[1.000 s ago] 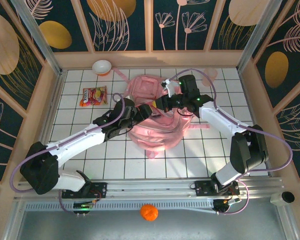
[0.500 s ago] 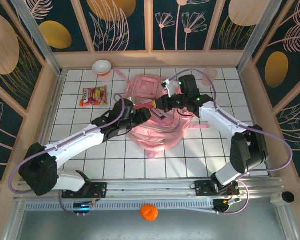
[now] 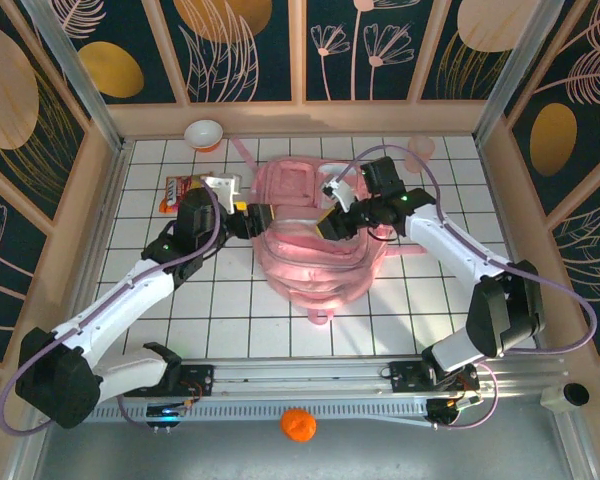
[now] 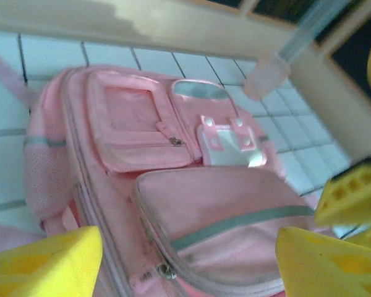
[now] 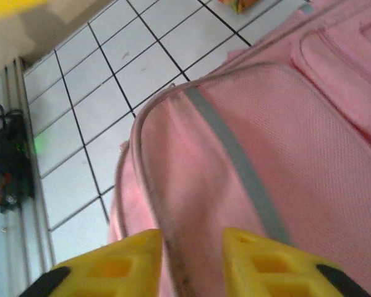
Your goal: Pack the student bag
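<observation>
In the middle of the white-tiled counter [image 3: 380, 310], the student bag [image 3: 310, 250] lies flat between the two arms, its zippered front pockets facing up. The left gripper [image 3: 263, 218] hovers at the bag's left edge with its yellow fingers [image 4: 43, 263] spread wide. The right gripper [image 3: 332, 222] is over the bag, its fingers [image 5: 266, 263] narrowly apart astride a zip seam; whether they pinch it I cannot tell.

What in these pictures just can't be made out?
- Snack packet, top view: left arm covers part; print too small.
- Right gripper, right wrist view: student bag seam between the jaws; viewing angle hides whether it's pinched.
- Cup, left wrist view: blurred.
</observation>
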`<state>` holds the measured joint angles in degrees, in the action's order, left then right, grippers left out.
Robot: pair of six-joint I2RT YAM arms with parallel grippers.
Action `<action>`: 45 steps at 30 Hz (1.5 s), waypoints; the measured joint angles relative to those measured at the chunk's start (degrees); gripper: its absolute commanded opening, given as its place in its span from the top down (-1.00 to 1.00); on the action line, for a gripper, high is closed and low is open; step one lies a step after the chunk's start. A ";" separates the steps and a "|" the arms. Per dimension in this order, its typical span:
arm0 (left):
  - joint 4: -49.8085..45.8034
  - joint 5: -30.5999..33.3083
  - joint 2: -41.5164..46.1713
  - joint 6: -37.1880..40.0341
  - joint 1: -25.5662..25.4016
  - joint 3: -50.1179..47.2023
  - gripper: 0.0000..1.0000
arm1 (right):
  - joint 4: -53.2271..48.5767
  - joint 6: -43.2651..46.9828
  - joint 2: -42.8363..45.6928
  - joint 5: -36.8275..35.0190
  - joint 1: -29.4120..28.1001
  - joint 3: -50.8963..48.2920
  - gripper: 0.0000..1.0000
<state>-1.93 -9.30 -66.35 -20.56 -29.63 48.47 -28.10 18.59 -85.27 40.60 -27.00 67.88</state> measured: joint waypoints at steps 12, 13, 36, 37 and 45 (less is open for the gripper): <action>-15.56 -11.32 -2.27 50.84 0.07 -1.14 -0.56 | 9.57 -28.96 20.74 -9.75 1.09 -16.70 0.13; -15.76 -11.43 -2.58 53.31 0.33 -1.81 -0.56 | 10.14 -32.11 21.29 -11.28 1.09 -17.94 0.13; -19.52 -24.96 -26.88 75.36 9.03 10.93 -0.11 | 20.61 -53.59 29.27 -17.16 -0.55 -32.48 0.12; -20.37 -25.31 -27.78 76.04 9.03 11.58 -0.03 | 20.63 -53.59 29.27 -17.18 -0.55 -32.48 0.13; -23.56 -26.45 -27.96 77.70 9.01 10.93 0.46 | 20.81 -53.57 29.27 -17.20 -0.61 -32.48 0.12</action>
<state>-25.50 -35.75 -94.30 57.14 -20.62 59.40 -7.29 -34.98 -56.01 23.40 -27.62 35.40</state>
